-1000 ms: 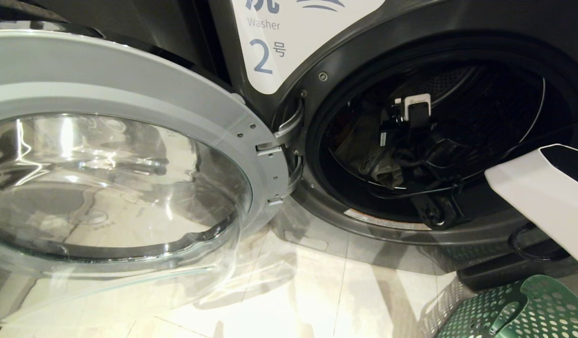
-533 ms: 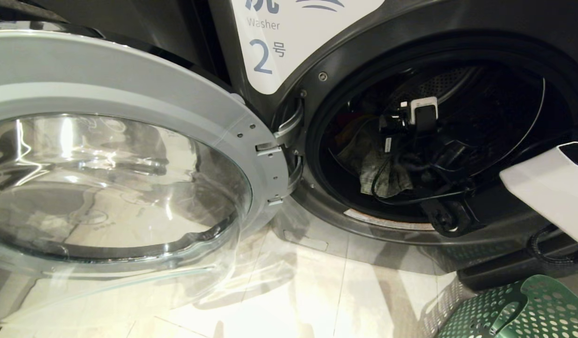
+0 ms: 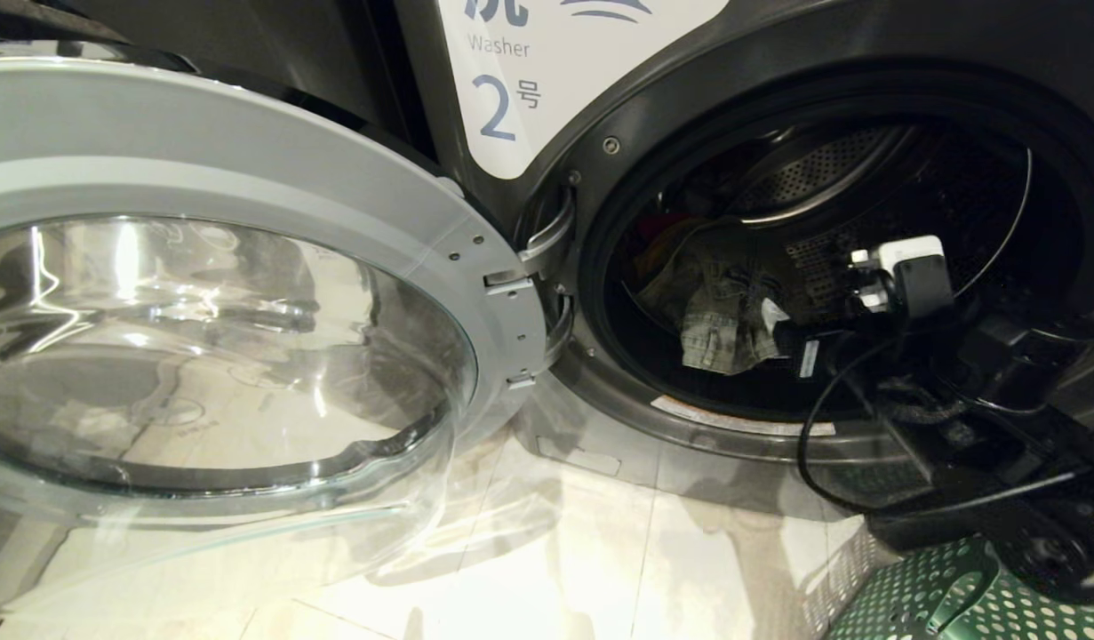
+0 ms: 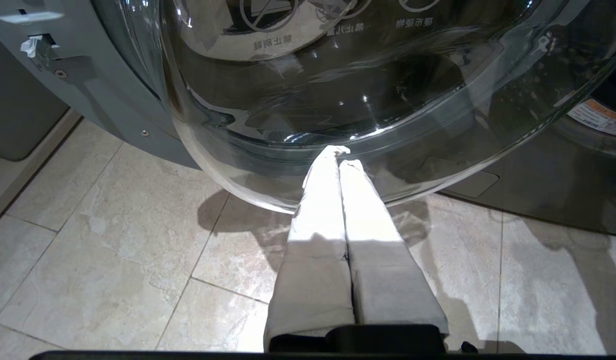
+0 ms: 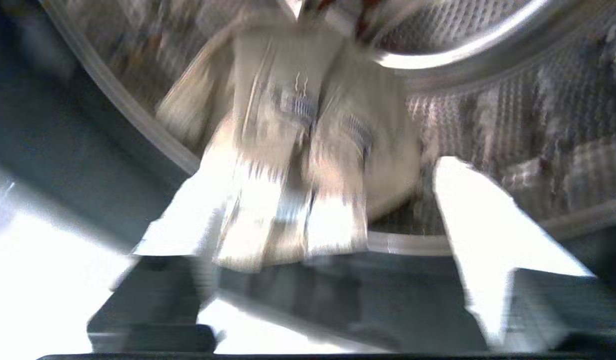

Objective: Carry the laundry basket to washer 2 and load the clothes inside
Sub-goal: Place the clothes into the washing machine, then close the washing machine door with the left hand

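Since the earlier head frames, the right arm is seen drawn back out of the drum toward the door opening, and a pale olive garment (image 3: 720,311) that was held up deep in the drum is now left lying on the drum floor. Washer 2 (image 3: 547,80) fills the head view, its glass door (image 3: 218,347) swung wide to the robot's left and its drum mouth uncovered. At the lower right corner only a cut-off part of the green laundry basket (image 3: 920,604) is shown, on the floor just beside the washer's base. The right pincer (image 5: 328,210) is at the drum's lip with its jaws spread apart around the olive garment's hem, while the left pincer (image 4: 340,157) is clenched empty and parked low under the open door. The step in hand is judged to be a withdrawal after one piece has been dropped inside; the next move probably calls for the right pincer to be closed on the olive garment and moved back into the drum, with the drum sill and the trailing cable cleared. A reddish scrap (image 3: 658,227) behind the olive garment is too dark to be identified. The basket's contents are out of view, so what remains to be loaded cannot be told, and the right wrist view is smeared.
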